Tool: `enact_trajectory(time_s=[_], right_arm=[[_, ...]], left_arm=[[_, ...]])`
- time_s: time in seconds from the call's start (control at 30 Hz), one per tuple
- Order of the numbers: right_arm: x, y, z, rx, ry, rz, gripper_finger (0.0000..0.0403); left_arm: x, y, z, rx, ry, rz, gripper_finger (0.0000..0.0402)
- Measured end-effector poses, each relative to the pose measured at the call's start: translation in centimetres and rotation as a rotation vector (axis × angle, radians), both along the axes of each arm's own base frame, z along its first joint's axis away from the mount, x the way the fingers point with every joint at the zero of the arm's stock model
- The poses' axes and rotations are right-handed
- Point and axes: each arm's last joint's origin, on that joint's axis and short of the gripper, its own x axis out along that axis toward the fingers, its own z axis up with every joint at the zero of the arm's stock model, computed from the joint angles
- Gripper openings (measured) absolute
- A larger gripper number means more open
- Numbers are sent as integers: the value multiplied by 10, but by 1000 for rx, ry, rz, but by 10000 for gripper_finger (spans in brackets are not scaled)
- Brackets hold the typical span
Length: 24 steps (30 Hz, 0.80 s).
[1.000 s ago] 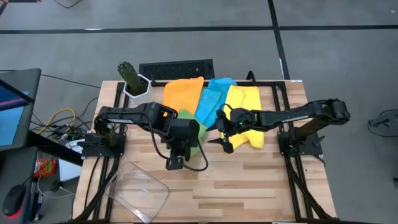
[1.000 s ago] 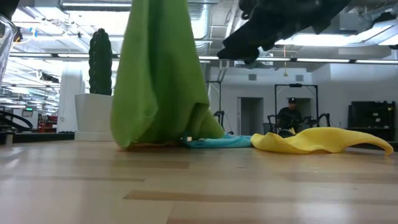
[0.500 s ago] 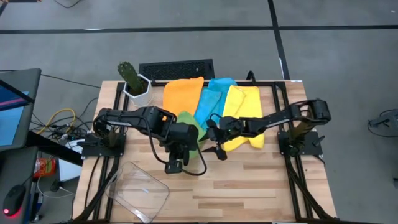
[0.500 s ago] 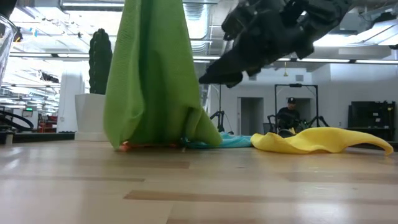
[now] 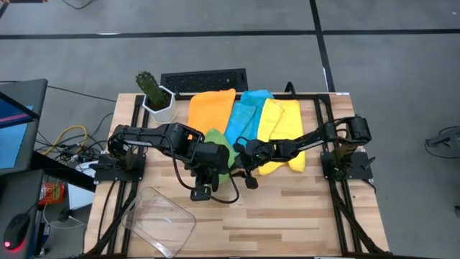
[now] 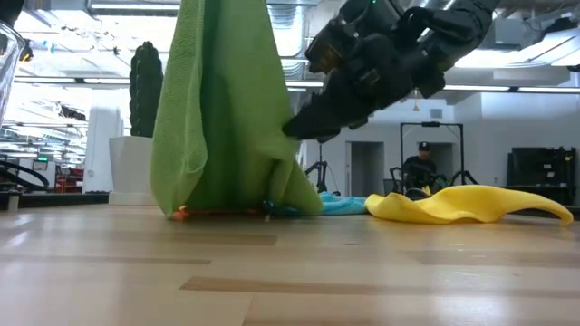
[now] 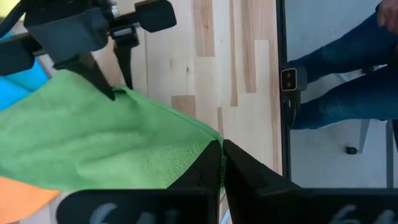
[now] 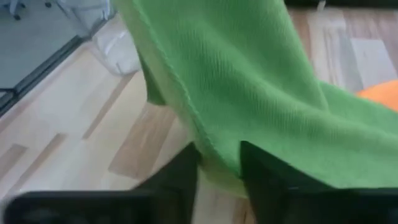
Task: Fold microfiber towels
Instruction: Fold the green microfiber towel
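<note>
The green towel [image 6: 222,109] hangs in a tall cone, its lower end bunched on the table. My left gripper [image 7: 222,163] is shut on its top, above the table's middle [image 5: 208,173]. My right gripper [image 6: 292,129] reaches in from the right and is closing on the towel's hanging side edge [image 5: 236,171]. The orange towel [image 5: 210,108], the light blue towel [image 5: 248,108] and the yellow towel [image 5: 280,119] lie flat, side by side, at the far side. My left gripper pinches a corner of the green towel [image 7: 208,148] between its two fingers. The cloth hangs below the hold, and its lower end [image 6: 227,204] rests on the table. My right gripper has the towel's free side edge [image 8: 217,158] between its two fingers [image 8: 261,174], about halfway up the hanging cloth [image 6: 283,136]. It comes from the table's right, slanting down. One layer or several, I cannot tell.
A cactus in a white pot [image 5: 152,90] stands at the far left, with a black keyboard [image 5: 203,79] behind the towels. A clear plastic container [image 5: 162,216] lies at the near left. A person sits in the room beyond [image 6: 424,163].
My right gripper has moved toward the table's left and down, from over the yellow towel to the green towel's hanging edge, and is closing on it. The green towel stays hanging from my left gripper.
</note>
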Motion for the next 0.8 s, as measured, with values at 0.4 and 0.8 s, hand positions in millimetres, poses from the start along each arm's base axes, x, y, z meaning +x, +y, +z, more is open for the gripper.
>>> enact_trajectory(time_s=[0.4,0.8], right_arm=[[-33,-15,62,-66,-36,-100,38],[-96,-38,105,-123,112,-208,38]], left_arm=[[-5,11,8,-57,-2,91,0],[-24,28,30,27,-100,179,0]])
